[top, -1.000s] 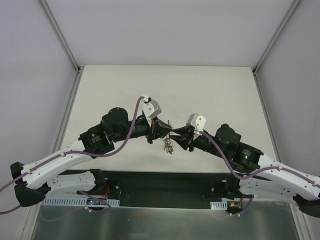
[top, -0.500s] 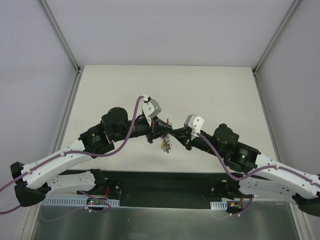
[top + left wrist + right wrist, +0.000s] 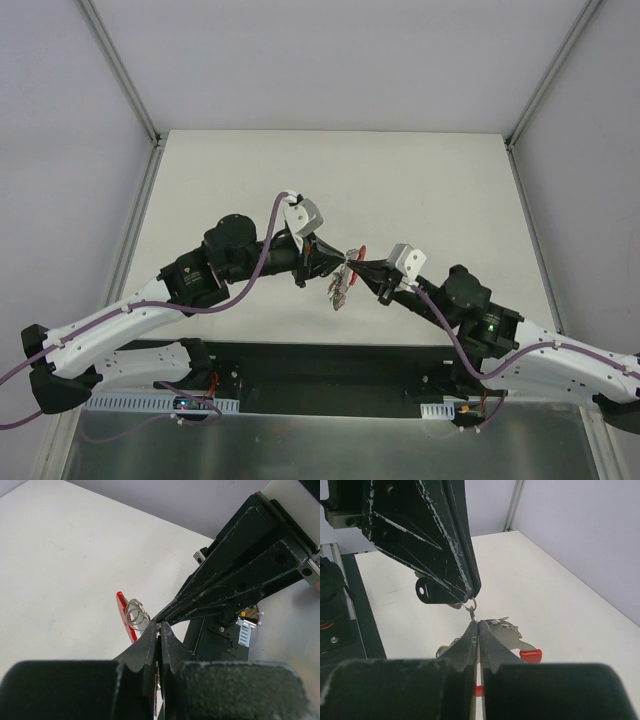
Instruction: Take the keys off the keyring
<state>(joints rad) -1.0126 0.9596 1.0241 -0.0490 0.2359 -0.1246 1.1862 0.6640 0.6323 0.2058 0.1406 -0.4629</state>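
The keys (image 3: 340,286) hang as a small bunch between the two grippers above the table. A red-headed key (image 3: 358,252) sticks up from the bunch. It also shows in the left wrist view (image 3: 124,616) and the right wrist view (image 3: 530,655). The keyring (image 3: 471,605) is a thin silvery loop, and its coils show in the left wrist view (image 3: 136,614). My left gripper (image 3: 335,263) is shut on the ring's left side, next to a black tag (image 3: 427,591). My right gripper (image 3: 361,268) is shut on the ring's other side (image 3: 477,623). The two gripper tips almost touch.
The white table (image 3: 420,180) lies below the hanging keys, with grey walls around it. A black strip and the arm bases (image 3: 330,365) run along the near edge. The right gripper's fingers (image 3: 235,580) fill the upper right of the left wrist view.
My right arm has shifted slightly to the right. The red key has swung up into view and the bunch has shifted slightly right. The left arm has hardly moved.
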